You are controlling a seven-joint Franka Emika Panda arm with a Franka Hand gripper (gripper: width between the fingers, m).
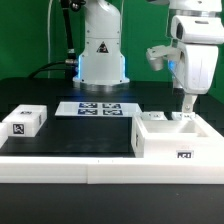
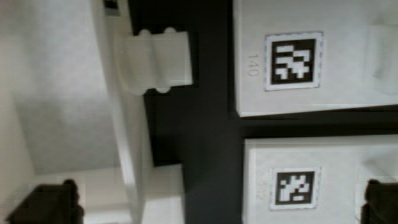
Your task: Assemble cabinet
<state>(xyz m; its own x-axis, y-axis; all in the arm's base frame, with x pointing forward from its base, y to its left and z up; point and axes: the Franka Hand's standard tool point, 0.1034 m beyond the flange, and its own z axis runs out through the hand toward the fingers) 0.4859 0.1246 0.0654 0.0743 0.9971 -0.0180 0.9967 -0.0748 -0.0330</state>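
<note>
Exterior view: end effector (image 1: 186,113) over open-topped cabinet (image 1: 160,147)

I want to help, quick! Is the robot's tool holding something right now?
The tool is open, fingers wide apart, holding nothing.
</note>
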